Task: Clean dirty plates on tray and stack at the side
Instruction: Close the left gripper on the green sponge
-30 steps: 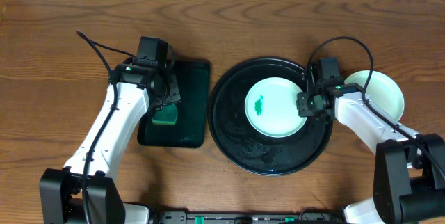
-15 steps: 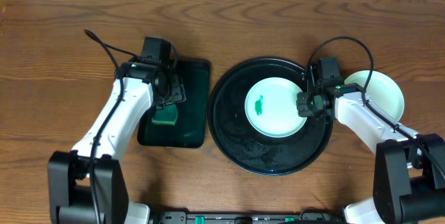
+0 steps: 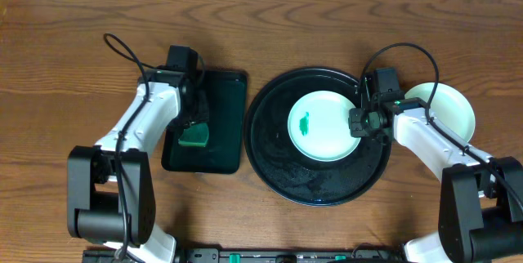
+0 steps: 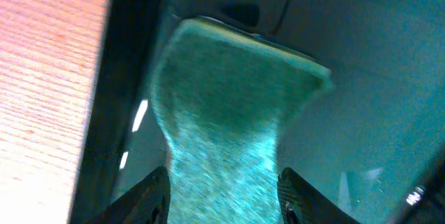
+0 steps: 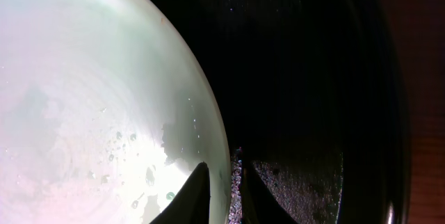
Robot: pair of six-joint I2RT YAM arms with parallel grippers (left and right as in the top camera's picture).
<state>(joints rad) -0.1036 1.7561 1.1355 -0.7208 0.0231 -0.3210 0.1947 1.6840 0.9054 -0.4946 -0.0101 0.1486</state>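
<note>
I found the round black tray (image 3: 310, 183) set right of centre on the wooden surface (image 3: 82, 34). One pale mint plate (image 3: 331, 136) lay flat inside it, toward the tray's upper right, with a small green smear (image 3: 304, 122) left of the plate's middle. My right pincer (image 3: 357, 122) stood at that plate's right edge, within the tray's rim. The wrist view showed its two fingertips (image 5: 191, 200) nearly together, one on the plate's inner face and one outside it, with the plate's rim pinched between them, so I recorded this pincer as clenched on the plate. Droplets showed on the plate near the grip, and the tray floor beside it looked wet. A second plate (image 3: 448, 108) rested on the surface just outside the tray's right rim, partly under my right arm; whether it touched the tray I could not tell. Left of the round tray, near but apart, lay a rectangular black tray (image 3: 225, 108). My left pincer (image 3: 194, 124) was over its left half, grasping a green sponge (image 4: 229, 113), which the wrist view showed squeezed to a waist between the fingers.
</note>
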